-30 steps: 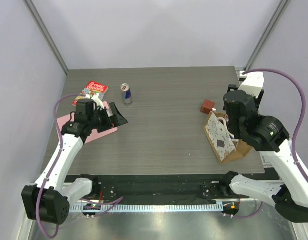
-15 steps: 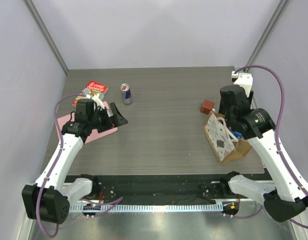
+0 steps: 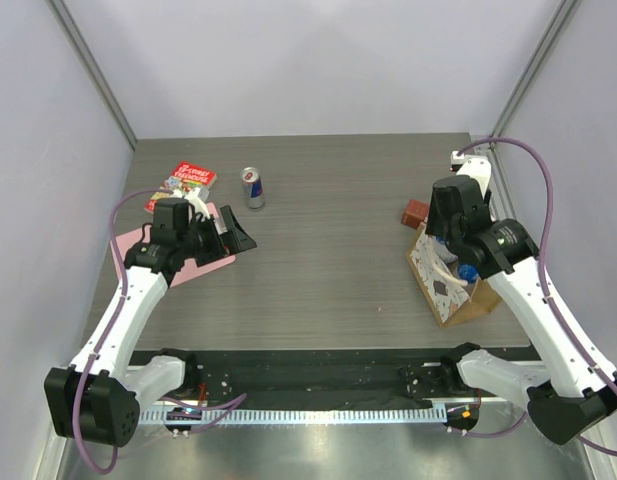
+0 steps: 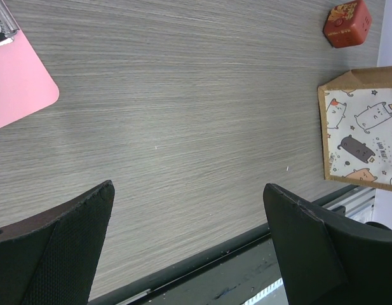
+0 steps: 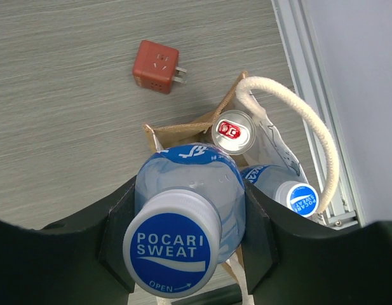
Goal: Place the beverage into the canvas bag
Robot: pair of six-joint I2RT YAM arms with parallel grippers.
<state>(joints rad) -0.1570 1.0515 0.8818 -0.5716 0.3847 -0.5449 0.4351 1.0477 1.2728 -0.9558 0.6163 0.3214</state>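
Swung inward and downward over the last second, the right arm had brought its wrist from the outer side of the bag to a spot above its open mouth; the left arm had not shifted. The right pincer (image 5: 186, 222) was clamped on a clear plastic bottle with a blue-and-white label and a white-lettered blue cap (image 5: 189, 178), one finger on each side of the shoulder, cap toward the wrist camera. That grip looked chosen to keep the bottle upright so it could drop base-first.

Below it stood the small tan canvas bag with a speckled white side panel (image 3: 438, 280), its cream rope handle (image 5: 310, 136) flopped outward, leaving the opening free. A red-topped metal can (image 5: 233, 131) and a second blue-capped bottle (image 5: 298, 198) already stood inside, so free room seemed tight. A red cube-shaped plug adapter (image 5: 157, 67) lay just beside the bag on the grey wood-grain worktop (image 3: 328, 230).

Well apart, the left pincer (image 4: 188, 190) hung with fingers spread, empty, near a pink mat (image 4: 18, 82).
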